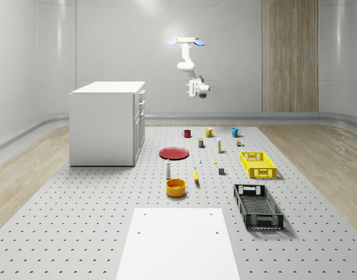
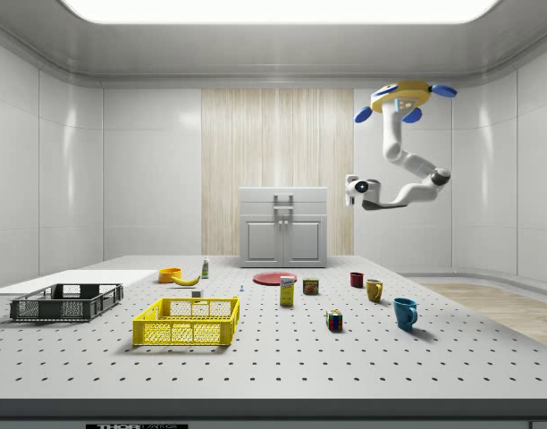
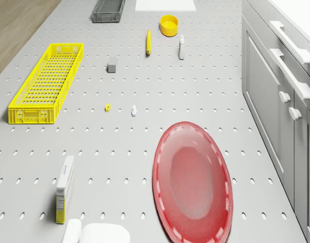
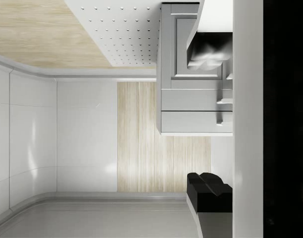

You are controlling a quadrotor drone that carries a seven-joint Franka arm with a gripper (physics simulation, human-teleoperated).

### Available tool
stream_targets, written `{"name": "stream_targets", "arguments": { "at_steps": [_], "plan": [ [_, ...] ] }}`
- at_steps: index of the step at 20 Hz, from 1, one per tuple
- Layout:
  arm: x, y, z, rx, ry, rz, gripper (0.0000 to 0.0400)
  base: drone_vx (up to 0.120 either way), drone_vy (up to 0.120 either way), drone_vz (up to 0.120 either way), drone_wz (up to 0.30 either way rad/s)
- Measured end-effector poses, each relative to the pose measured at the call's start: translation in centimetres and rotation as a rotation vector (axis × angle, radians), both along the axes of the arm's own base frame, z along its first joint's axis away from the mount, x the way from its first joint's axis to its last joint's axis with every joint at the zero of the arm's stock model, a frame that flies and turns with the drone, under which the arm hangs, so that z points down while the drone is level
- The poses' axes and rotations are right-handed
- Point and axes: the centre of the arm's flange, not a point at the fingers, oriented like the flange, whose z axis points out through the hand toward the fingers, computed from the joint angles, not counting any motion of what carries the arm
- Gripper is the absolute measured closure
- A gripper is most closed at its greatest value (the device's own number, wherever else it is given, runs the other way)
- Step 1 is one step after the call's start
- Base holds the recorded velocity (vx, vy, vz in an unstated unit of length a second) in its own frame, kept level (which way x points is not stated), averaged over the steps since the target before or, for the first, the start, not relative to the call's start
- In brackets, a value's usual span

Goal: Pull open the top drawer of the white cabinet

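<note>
Wrist view: tool (image 4: 209, 111) open; empty.

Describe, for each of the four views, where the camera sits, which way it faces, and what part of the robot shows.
Whole-scene view: high, off the robot, facing the white cabinet; the drone hovers, arm hanging.
Side view: low at the table's side, facing the cabinet's front; drone, arm and gripper show.
Drone view: on the drone, facing down over the red plate.
Wrist view: along the gripper toward the cabinet.
All four share the cabinet.
</note>
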Motion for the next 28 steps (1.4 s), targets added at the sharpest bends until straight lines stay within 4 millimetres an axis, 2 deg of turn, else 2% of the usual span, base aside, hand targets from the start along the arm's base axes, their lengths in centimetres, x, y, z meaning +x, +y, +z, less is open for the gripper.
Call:
{"name": "stream_targets", "arguments": {
  "at_steps": [20, 28],
  "plan": [
    [0.0, -0.01, -0.01, 0.0, 0.0, 0.0, 0.0095, 0.12, -0.12, 0.0, 0.0],
    [0.0, -0.01, -0.01, 0.0, 0.0, 0.0, 0.0095, 0.12, -0.025, 0.0, 0.0]
  ]
}}
